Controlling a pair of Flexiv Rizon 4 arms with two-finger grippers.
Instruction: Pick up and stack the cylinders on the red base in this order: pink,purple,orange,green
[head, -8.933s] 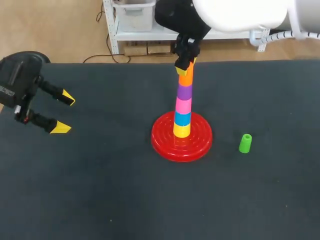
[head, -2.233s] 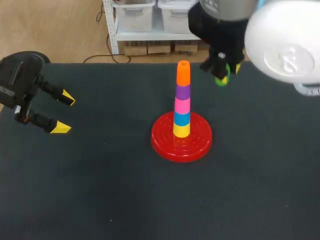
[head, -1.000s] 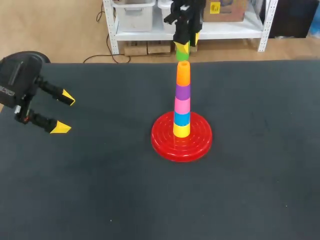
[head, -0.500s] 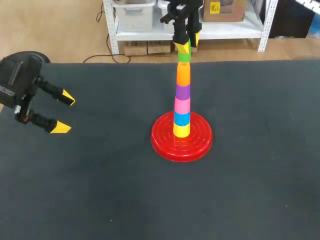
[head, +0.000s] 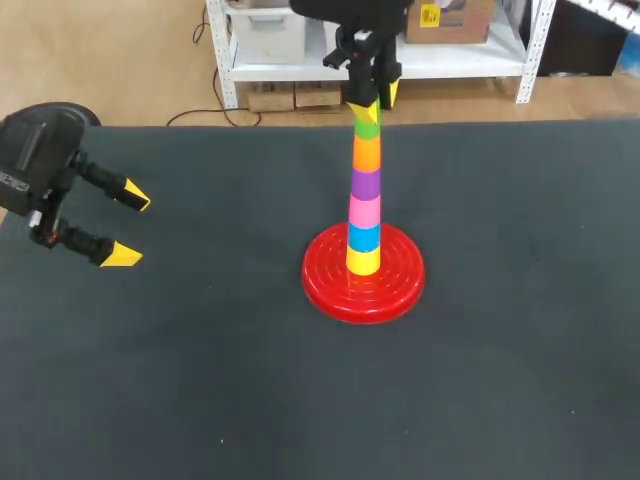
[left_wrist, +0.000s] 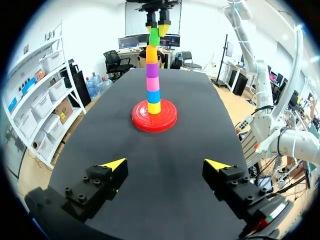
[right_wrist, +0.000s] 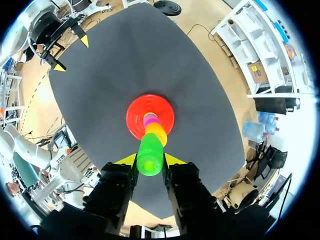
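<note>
On the red base (head: 363, 277) stands a tower of yellow, blue, pink (head: 365, 211), purple (head: 366, 184) and orange (head: 367, 152) cylinders. The green cylinder (head: 367, 124) sits on top of the orange one, with my right gripper (head: 369, 98) shut on it from above. In the right wrist view the green cylinder (right_wrist: 150, 154) is pinched between the yellow tips, the red base (right_wrist: 134, 117) far below. My left gripper (head: 127, 225) hangs open at the table's left side, nothing between its fingers; its wrist view has the tower (left_wrist: 153, 75) well ahead of it.
The black table (head: 320, 380) holds only the base and tower. There is bare mat on all sides of the base.
My right gripper has come down with the green cylinder, from just above the orange one to resting on it. The left arm has kept still.
</note>
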